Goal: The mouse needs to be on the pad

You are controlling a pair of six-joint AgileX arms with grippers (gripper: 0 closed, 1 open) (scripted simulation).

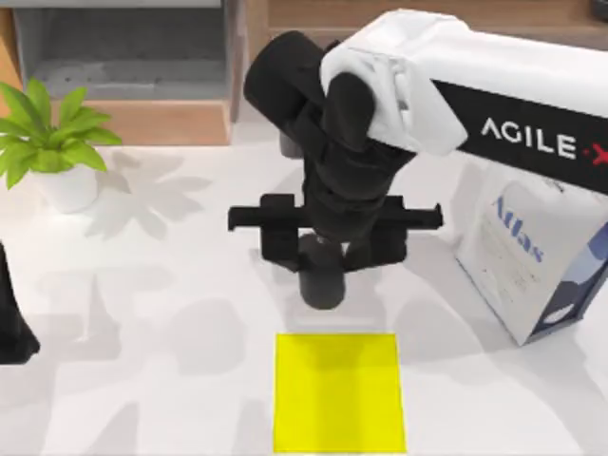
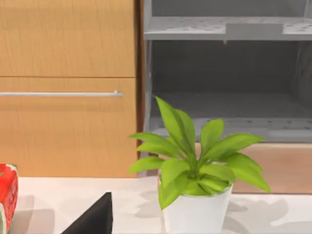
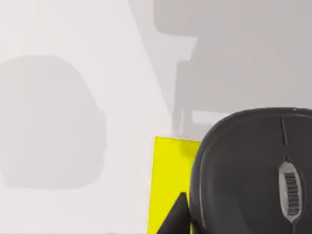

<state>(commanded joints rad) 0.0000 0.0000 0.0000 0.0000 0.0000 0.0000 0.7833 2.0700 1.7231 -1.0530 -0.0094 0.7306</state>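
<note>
My right gripper [image 1: 323, 271] hangs over the middle of the table, just behind the far edge of the bright yellow pad [image 1: 339, 391]. It is shut on the dark grey mouse [image 3: 248, 170], which the right wrist view shows close up with its scroll wheel facing the camera. One dark fingertip [image 3: 178, 217] presses its side. The mouse is held off the table, overlapping the pad's [image 3: 170, 185] far corner, and its rounded shadow falls on the white tabletop beside it. My left arm [image 1: 11, 318] stays parked at the table's left edge.
A white "Atlas" bag [image 1: 532, 252] stands at the right. A potted green plant [image 1: 52, 142] sits at the back left, also close in front of the left wrist camera [image 2: 195, 185]. A red object [image 2: 7, 195] lies beside it. Cabinets and shelves line the back.
</note>
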